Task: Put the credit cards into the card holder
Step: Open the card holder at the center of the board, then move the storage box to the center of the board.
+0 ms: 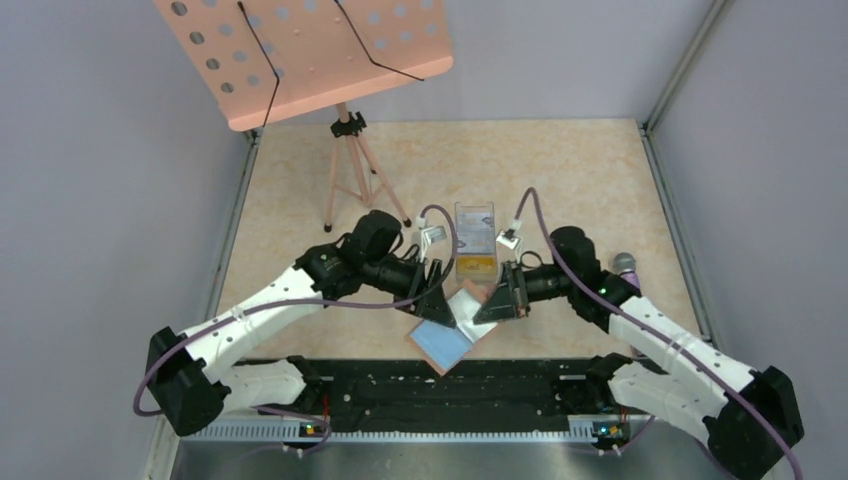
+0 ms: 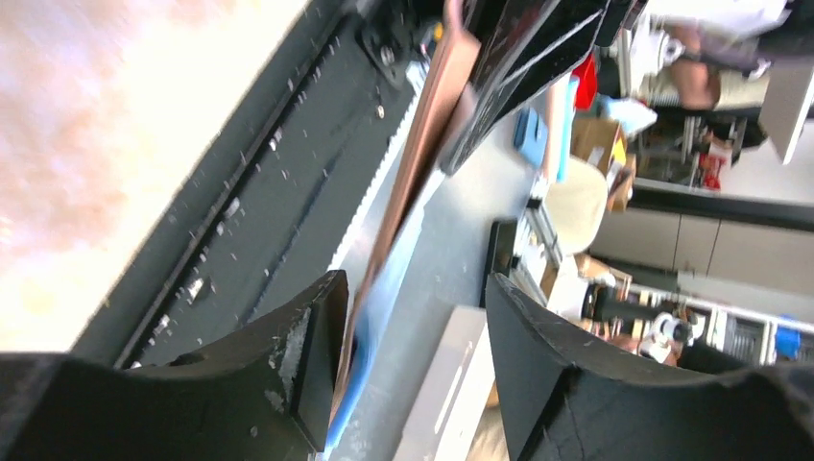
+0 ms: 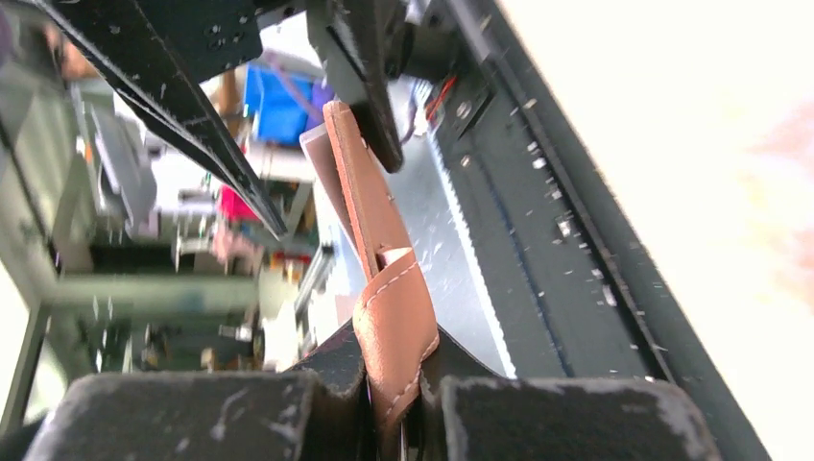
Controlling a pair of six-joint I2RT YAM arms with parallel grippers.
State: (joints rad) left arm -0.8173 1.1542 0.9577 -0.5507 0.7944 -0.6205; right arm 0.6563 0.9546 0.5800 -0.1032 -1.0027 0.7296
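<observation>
Card holder [image 1: 441, 345] hangs open between your arms over the surface's near edge, with no card visibly inside. The credit cards [image 1: 476, 266] seem to sit in the clear box [image 1: 474, 222] behind it. Only the right wrist view shows your right end effector [image 3: 394, 408] pinching the brown flap. Both wrist views show the left end effector [image 2: 408, 327] spread around its edge.

Beige marbled surface [image 1: 560, 170]. Tripod stand [image 1: 347, 127] stands on it, upper left of centre. Clear box [image 1: 474, 228] sits mid-frame.
</observation>
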